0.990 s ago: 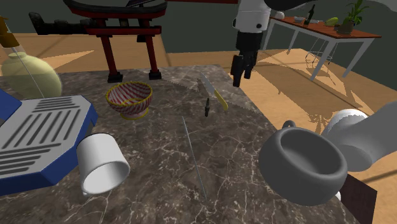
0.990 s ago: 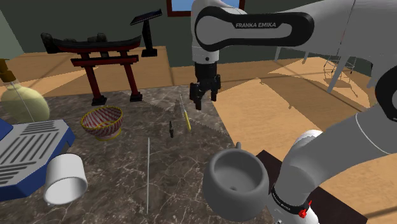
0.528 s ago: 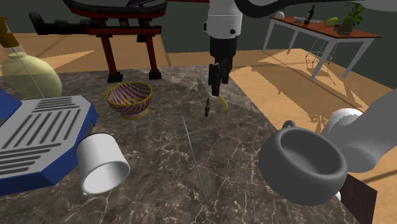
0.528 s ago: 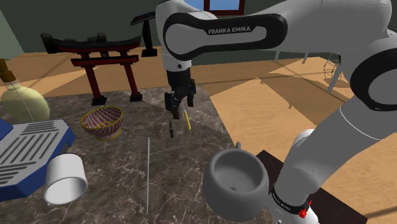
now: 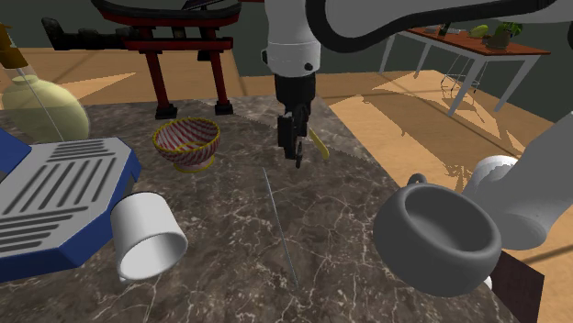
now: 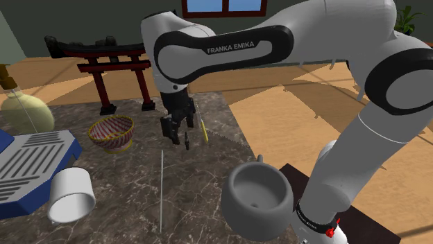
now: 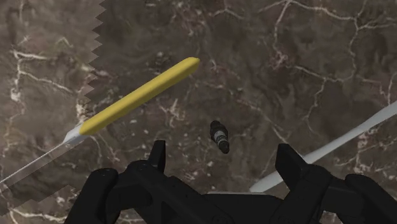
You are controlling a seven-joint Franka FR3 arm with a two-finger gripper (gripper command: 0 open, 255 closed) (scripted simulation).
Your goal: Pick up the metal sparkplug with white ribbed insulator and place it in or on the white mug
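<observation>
Shoulder view: my gripper (image 5: 293, 147) hangs low over the marble table (image 5: 230, 216), right above the small dark sparkplug (image 5: 298, 162), while the white mug (image 5: 147, 237) lies on its side well apart. Second exterior view: the sparkplug lies near a yellow-handled knife (image 6: 202, 130). Wrist view: my pincer stands wide, the sparkplug between its fingers (image 7: 157, 156), untouched.
</observation>
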